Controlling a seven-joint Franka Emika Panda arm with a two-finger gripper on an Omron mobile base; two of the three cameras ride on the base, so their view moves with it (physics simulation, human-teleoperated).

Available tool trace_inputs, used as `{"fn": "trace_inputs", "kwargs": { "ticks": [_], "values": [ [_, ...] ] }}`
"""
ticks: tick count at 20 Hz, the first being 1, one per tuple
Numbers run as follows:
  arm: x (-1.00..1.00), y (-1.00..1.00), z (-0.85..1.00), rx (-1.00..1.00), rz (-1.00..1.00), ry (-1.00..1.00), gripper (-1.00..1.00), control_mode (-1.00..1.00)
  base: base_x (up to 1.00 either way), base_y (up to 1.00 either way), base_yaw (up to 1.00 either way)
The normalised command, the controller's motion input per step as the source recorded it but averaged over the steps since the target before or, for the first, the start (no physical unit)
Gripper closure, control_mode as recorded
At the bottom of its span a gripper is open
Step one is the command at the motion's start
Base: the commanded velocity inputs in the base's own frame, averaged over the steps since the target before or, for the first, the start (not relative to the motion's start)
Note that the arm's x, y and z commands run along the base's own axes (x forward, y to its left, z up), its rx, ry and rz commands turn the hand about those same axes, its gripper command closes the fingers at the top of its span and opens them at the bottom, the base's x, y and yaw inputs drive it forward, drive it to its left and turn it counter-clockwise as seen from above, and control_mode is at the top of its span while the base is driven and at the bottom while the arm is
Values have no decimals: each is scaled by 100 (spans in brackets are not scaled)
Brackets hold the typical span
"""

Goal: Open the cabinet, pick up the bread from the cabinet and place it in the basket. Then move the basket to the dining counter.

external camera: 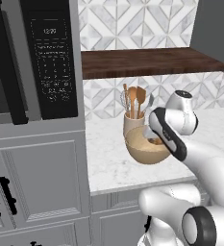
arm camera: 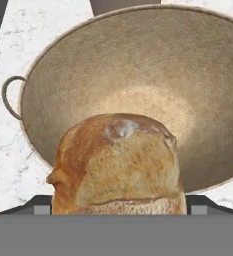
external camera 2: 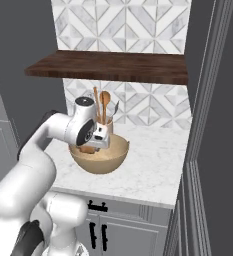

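Bread hanging over the basket, gripper clamped across its sides

The gripper (external camera 2: 91, 145) is pinching the bread (arm camera: 119, 165) across its flanks with the jaws spread wide around it, holding it just above the pale interior of the basket (external camera: 141, 153). The roll is looking light, crusty outside and probably soft within, so a side hold seems sound but a hard squeeze could dent it. The basket is sitting on the marble counter (external camera 2: 153, 170), touching the utensil crock (external camera: 130, 122) behind it; 1 dark wooden shelf (external camera 2: 113, 65) is overhanging, limiting lift.
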Motion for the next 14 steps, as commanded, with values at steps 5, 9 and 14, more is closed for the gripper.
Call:
{"fn": "trace_inputs", "kwargs": {
  "ticks": [5,9,14],
  "values": [
    [43,-6,-31,0,0,1,100,-100,0,0,0],
    [38,-1,-36,-1,0,0,100,-100,0,0,0],
    [37,-5,-42,-1,0,0,100,-100,0,0,0]
  ]
}}
